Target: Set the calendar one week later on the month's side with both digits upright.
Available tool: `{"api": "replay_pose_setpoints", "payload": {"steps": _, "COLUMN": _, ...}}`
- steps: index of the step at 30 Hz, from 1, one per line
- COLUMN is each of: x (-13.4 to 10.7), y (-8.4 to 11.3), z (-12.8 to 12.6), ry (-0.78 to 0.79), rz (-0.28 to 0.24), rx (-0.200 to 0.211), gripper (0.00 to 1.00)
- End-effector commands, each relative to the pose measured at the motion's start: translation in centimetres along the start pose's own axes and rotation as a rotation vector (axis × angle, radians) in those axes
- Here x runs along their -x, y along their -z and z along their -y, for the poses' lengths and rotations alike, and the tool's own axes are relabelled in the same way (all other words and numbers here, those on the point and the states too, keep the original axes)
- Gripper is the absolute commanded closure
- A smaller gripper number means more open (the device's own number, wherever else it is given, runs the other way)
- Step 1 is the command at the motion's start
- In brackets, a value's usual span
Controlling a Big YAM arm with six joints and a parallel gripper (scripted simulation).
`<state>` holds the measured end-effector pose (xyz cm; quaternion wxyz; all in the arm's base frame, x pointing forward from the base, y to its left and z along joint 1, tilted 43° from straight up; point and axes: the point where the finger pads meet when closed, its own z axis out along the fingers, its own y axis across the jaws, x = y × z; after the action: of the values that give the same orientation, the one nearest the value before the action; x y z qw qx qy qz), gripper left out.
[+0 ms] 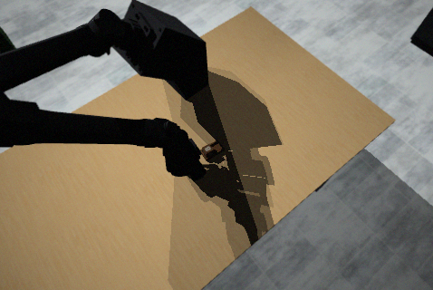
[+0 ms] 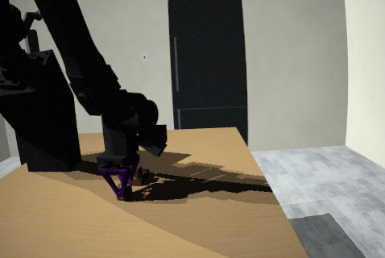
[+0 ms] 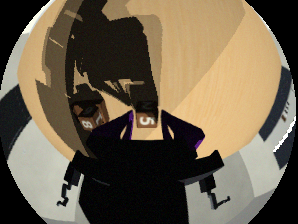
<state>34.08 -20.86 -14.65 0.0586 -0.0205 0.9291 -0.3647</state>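
Wrist view: 1 gripper [image 3: 147, 113] [image 2: 123, 197], fingers partly spread, 1 on either side of 1 cube marked 5 [image 3: 147, 118], gap visible, unpinched. Item, beside it: 1 brown piece [image 3: 91, 116] [image 1: 212, 149] [image 2: 140, 176] marked 8, contents unclear. Beneath: 1 wooden table [image 1: 98, 217] [image 2: 67, 218] [image 3: 215, 65]. Beyond: grey floor [image 1: 392, 213] [image 2: 308, 173], 1 dark cabinet [image 2: 209, 68].

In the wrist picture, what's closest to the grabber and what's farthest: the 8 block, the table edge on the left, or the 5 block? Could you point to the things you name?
1. 5 block [image 2: 128, 192] [image 3: 146, 120]: between the fingers.
2. 8 block [image 1: 211, 149] [image 2: 139, 178] [image 3: 87, 123]: just left.
3. Table edge [image 3: 21, 75]: far left.
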Motion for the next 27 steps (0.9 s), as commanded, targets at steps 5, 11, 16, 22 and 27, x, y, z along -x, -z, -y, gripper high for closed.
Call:
{"api": "replay_pose_setpoints", "payload": {"steps": 5, "x": 0.2, "y": 2.4, "z": -0.2, "ry": 0.006, "rz": 0.016, "rx": 0.001, "gripper": 0.55}}
{"api": "replay_pose_setpoints", "payload": {"steps": 11, "x": 0.4, "y": 5.3, "z": -0.2, "ry": 0.003, "rz": 0.020, "rx": 0.000, "gripper": 0.55}}
{"api": "replay_pose_setpoints", "payload": {"steps": 16, "x": 0.5, "y": 7.9, "z": -0.1, "ry": 0.000, "rz": 0.023, "rx": -0.001, "gripper": 0.55}}
{"api": "replay_pose_setpoints", "payload": {"steps": 22, "x": 0.7, "y": 9.2, "z": -0.1, "ry": -0.003, "rz": 0.026, "rx": -0.002, "gripper": 0.55}}
{"api": "replay_pose_setpoints", "payload": {"steps": 27, "x": 0.2, "y": 9.4, "z": 0.3, "ry": -0.013, "rz": 0.013, "rx": -0.002, "gripper": 0.55}}
